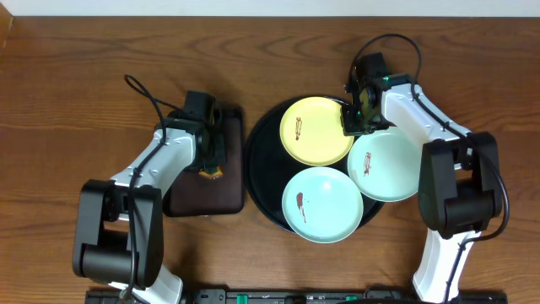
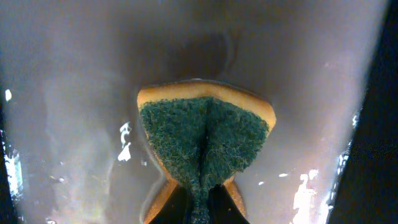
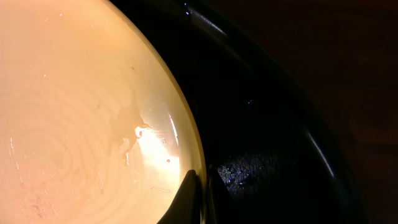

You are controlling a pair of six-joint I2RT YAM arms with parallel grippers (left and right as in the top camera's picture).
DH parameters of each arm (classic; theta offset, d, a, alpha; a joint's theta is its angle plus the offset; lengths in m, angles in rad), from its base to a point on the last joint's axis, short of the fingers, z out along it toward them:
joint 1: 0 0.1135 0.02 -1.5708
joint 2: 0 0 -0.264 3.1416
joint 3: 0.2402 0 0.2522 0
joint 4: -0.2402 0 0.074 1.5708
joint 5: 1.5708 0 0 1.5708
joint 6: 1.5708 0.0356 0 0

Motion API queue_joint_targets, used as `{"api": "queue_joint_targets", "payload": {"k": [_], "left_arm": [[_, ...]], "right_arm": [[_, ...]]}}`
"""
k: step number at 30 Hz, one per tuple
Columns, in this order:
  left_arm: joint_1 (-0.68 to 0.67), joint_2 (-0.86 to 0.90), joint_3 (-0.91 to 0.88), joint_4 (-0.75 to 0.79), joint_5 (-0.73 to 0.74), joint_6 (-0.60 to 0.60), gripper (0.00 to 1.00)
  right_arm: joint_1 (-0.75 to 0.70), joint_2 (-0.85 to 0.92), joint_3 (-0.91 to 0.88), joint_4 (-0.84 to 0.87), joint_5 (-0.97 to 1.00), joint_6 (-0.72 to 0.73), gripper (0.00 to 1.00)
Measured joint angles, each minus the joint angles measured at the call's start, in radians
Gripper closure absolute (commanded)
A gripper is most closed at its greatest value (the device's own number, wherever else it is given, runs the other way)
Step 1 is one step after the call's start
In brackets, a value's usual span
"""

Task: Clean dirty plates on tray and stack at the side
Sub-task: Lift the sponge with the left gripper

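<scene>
The left arm bends in from the near-left edge, its wrist pointing down over the rectangular tray. The left gripper is clamped on a sponge, green scouring face up, pressed against that tray's wet-looking surface. The right arm curls from the near-right corner over the round black tray, which lies on the wooden tabletop. The right gripper pinches the right rim of the pale yellow plate. That plate lies at the tray's far side. One mint plate lies at its near side, and the other mint plate overhangs its right rim, directly beneath the right forearm.
</scene>
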Motion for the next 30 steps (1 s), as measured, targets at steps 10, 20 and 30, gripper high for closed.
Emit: {"api": "queue_joint_targets", "payload": {"k": [10,20,30], "left_arm": [[0.0,-0.27,0.0,-0.131,0.0,0.001,0.93],[0.0,-0.583,0.008,-0.102,-0.071,0.031,0.93],[0.0,-0.69,0.008,-0.029,-0.165,0.045,0.93]], "right_arm": [[0.0,0.0,0.0,0.0,0.0,0.0,0.99],[0.0,0.0,0.0,0.0,0.0,0.0,0.99],[0.0,0.0,0.0,0.0,0.0,0.0,0.99]]}}
